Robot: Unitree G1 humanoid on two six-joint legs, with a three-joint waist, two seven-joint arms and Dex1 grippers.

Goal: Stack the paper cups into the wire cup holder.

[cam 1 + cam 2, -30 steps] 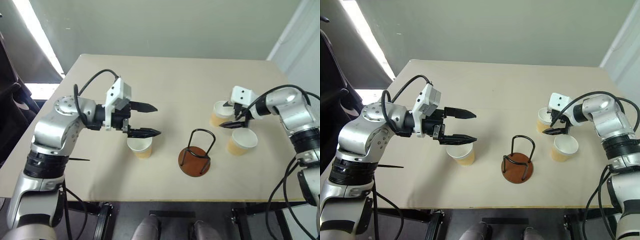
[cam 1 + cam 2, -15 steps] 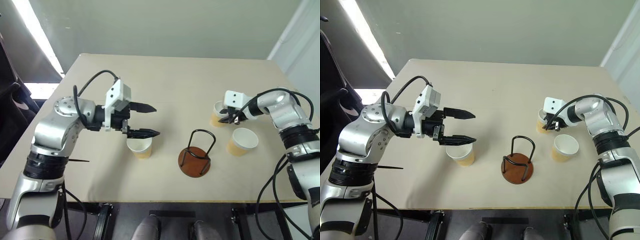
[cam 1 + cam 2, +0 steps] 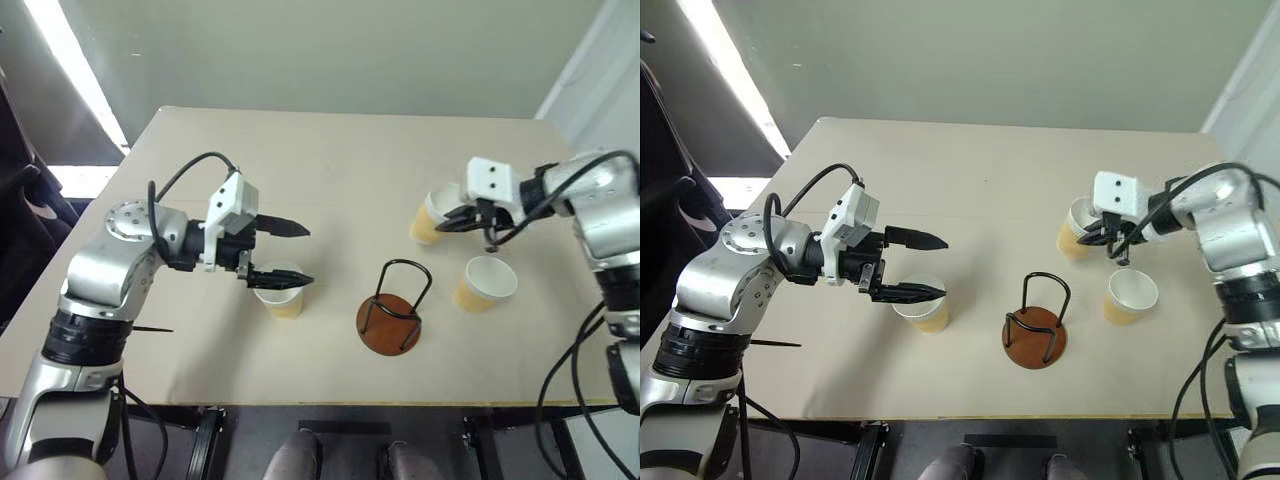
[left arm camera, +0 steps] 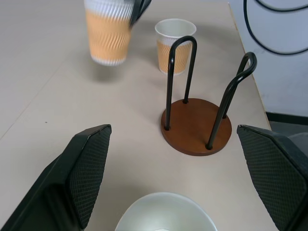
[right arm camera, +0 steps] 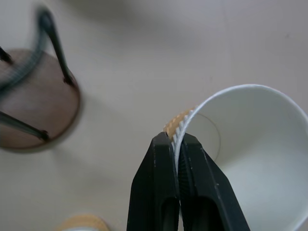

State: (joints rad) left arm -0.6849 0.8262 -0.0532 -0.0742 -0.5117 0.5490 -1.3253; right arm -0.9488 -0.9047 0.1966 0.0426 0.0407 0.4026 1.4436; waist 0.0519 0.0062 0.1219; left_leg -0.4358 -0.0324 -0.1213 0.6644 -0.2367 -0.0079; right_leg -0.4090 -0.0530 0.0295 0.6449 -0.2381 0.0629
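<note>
**Paper cups and wire holder: one cup lifted, two on the table**

Item 1. Wire cup holder [image 3: 392, 312]: reddish-brown disc base with two thin black wire loops rising upright. Stands near the front edge of the table [image 3: 340, 180], between the two arms. No cup in it.

Item 2. Held paper cup [image 3: 430, 219]: tan-orange ribbed wall, white inside, rolled white rim. Tilted and clear of the table top, to the right of and beyond the holder. The right gripper [image 5: 174, 144] is clamped on its wall just below the rim, one finger inside and one outside.

Item 3. Right-hand paper cup [image 3: 484, 283]: upright on the table, just right of the holder, nearer than the held cup.

Item 4. Left-hand paper cup [image 3: 279, 290]: upright on the table, left of the holder. The left gripper [image 3: 288, 254] hovers just over it with fingers spread wide, holding nothing.

Handling, as judged: the cups look very light, thin-walled and easily crushed or bent out of round. A pinch across the rim, where the rolled edge stiffens the wall, seems the soundest hold; it should be light. A tilted cup may catch on a wire loop, so it likely needs levelling before lowering between them.
</note>
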